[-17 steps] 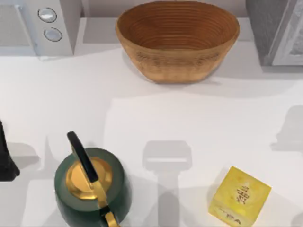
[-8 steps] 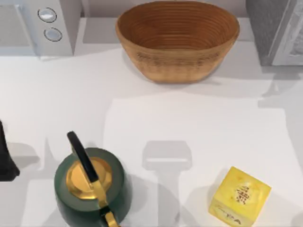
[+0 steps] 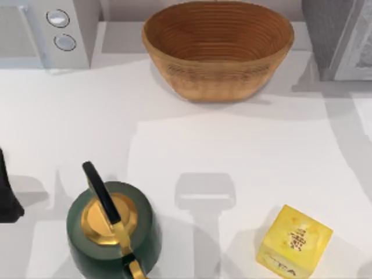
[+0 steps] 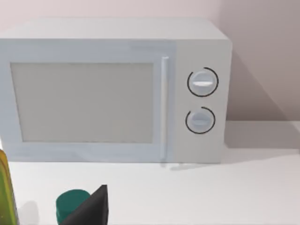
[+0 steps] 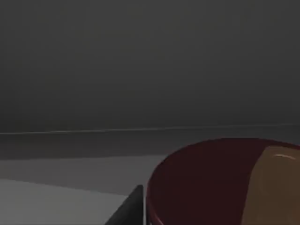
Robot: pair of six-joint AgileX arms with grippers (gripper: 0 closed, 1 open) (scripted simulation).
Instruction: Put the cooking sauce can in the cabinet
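Peering through our right wrist view, we see the cooking sauce can (image 5: 206,183) close against a dark finger (image 5: 129,211); whether our right end effector grips it, we cannot tell.

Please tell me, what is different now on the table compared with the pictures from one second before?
Only a grey shadow at the table's right edge moved toward the cabinet. The basket, kettle, yellow box and microwave stayed as they were.

On the white surface (image 3: 70,128) you see a ribbed tan wicker basket (image 3: 218,49) at twelve o'clock, a white microwave (image 3: 43,32) with two grey-ringed knobs at eleven, a speckled grey cabinet (image 3: 322,35) at one, a dark green kettle (image 3: 110,232) with gold lid and black handle at seven, and a yellow box (image 3: 293,241) with brown print at five. The cooking sauce can (image 5: 206,183) shows you a dark maroon top.
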